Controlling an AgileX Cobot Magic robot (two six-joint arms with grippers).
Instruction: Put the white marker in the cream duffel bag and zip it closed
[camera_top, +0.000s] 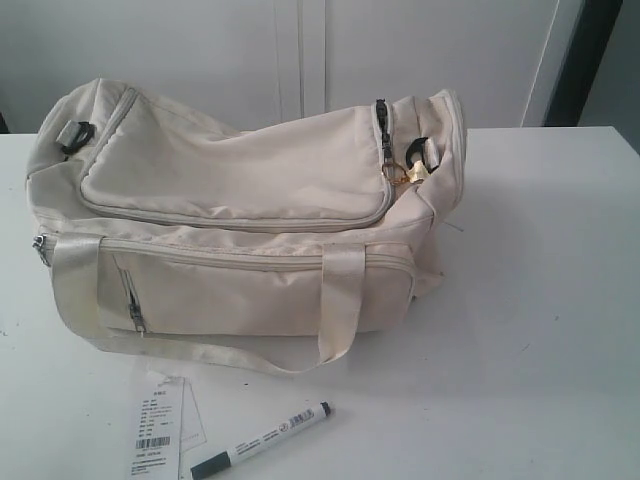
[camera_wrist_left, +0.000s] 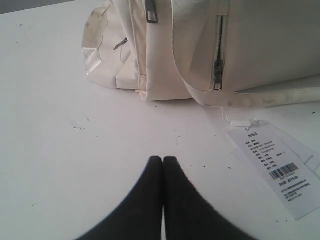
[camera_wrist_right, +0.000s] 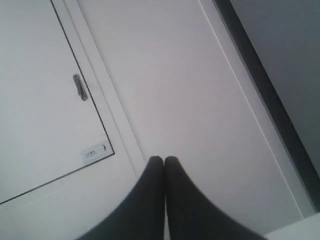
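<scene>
The cream duffel bag (camera_top: 240, 220) lies on the white table, its top flap and front pocket zipped. The white marker (camera_top: 262, 440) with black cap lies on the table in front of the bag, near the front edge. In the left wrist view my left gripper (camera_wrist_left: 163, 159) is shut and empty over bare table, a short way from the bag's end (camera_wrist_left: 200, 45); the marker does not show there. My right gripper (camera_wrist_right: 164, 159) is shut and empty, pointing at a white wall and cabinet door. Neither gripper shows in the exterior view.
A white paper barcode tag (camera_top: 157, 428) lies beside the marker, tied to the bag; the same barcode tag (camera_wrist_left: 275, 165) shows in the left wrist view. A shoulder strap (camera_top: 200, 352) trails along the bag's front. A white cabinet door (camera_wrist_right: 40, 100) with a metal handle stands behind.
</scene>
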